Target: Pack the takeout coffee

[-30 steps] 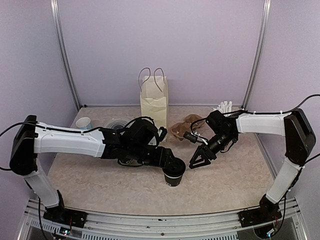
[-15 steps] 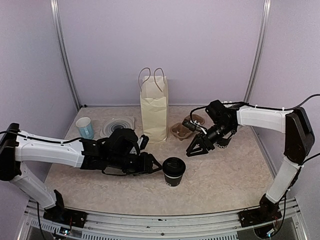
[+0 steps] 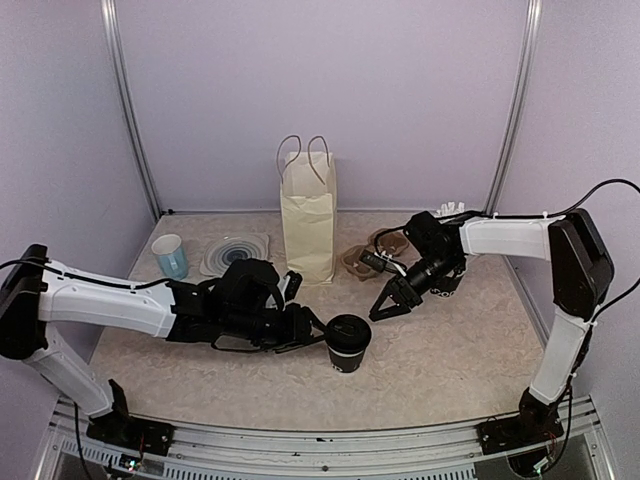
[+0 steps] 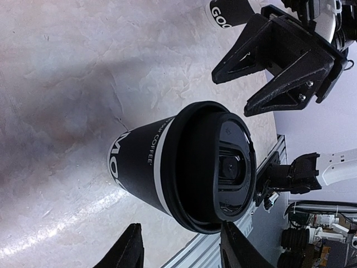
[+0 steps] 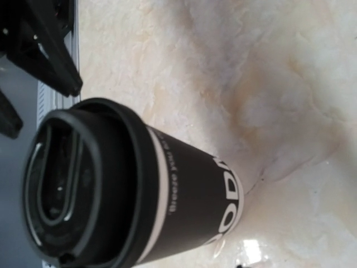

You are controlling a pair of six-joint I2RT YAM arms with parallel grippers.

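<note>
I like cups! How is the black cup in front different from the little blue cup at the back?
The black cup has white lettering; the blue cup is pale. The black cup wears a black lid; the blue cup shows none. The black cup stands front and centre; the blue cup, back left. Both stand upright.

Marbled table (image 3: 450,350) bears lidded cup (image 3: 348,343), paper bag (image 3: 308,225) and blue cup (image 3: 172,258).

The lidded cup (image 4: 139,162) reads "COFFEE" and, seemingly, "MO"; the farther cup (image 4: 228,10) shows "GOO".
</note>
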